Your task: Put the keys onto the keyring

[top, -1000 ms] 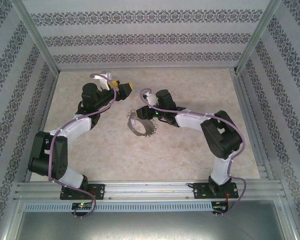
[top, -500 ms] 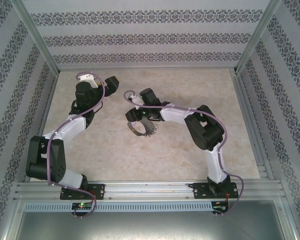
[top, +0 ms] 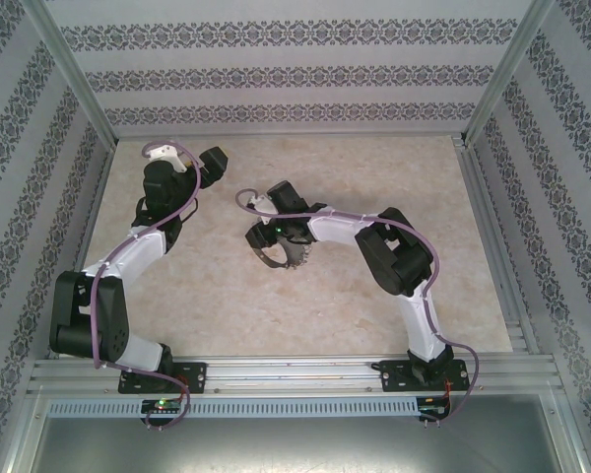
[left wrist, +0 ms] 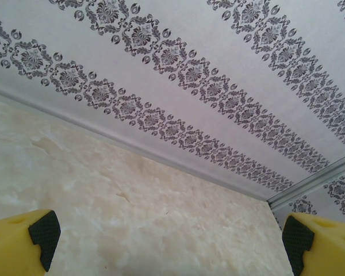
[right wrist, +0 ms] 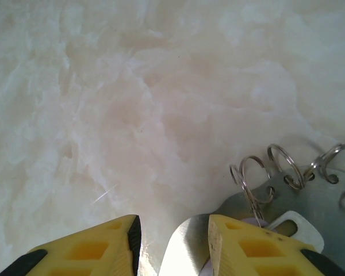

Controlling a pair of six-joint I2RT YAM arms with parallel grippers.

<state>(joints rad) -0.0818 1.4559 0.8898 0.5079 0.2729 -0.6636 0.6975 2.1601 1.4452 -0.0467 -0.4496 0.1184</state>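
Room: patterned walls around a pale marbled table.
Left gripper: lifted off the table and aimed at the back wall, jaws spread wide, holding nothing.
Right gripper: low over the table with its jaws part way apart, astride the keyring's edge. Bare table shows between one finger and the metal, so I judge it not pinched yet.
Keyring: flat on the table near the middle, right under my right wrist. In the wrist view its grey band runs in between my fingers.
Loops: small wire rings stand along the band's edge.
Key: a small pale piece just past my right finger, with a hint of lilac beside it. I take it for the key, but too little shows to be sure.
Handling, keyring: probably thin, stiff, light metal. It is smooth and likely to skate on the table or tip when nudged.
Handling, key: tiny and light, easy to flick away or drop.
Where to hold: across the flat band, clear of the loops, and the key by its head.
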